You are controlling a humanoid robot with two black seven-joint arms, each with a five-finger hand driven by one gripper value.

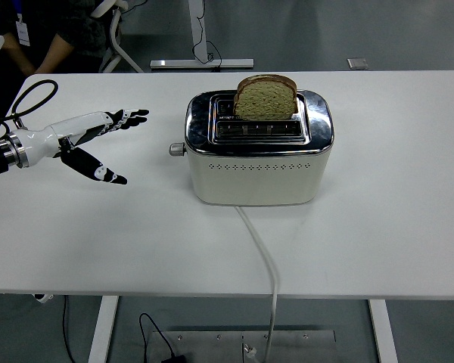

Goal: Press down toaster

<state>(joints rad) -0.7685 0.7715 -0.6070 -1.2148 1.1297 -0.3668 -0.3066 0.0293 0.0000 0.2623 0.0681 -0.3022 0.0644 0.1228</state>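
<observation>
A cream toaster [259, 170] with a chrome top stands in the middle of the white table [378, 227]. A slice of brown bread [266, 96] sticks up from its rear slot. The front slot holds nothing. Its small round lever knob [178, 150] juts from the left end, raised. My left hand [98, 144] hovers over the table to the left of the toaster, fingers spread, holding nothing, a short gap from the knob. The right arm does not show.
A white power cord [261, 253] runs from the toaster's front over the near table edge. A black cable loop [34, 98] hangs by my left wrist. A person sits at the top left. Floor stands are behind the table.
</observation>
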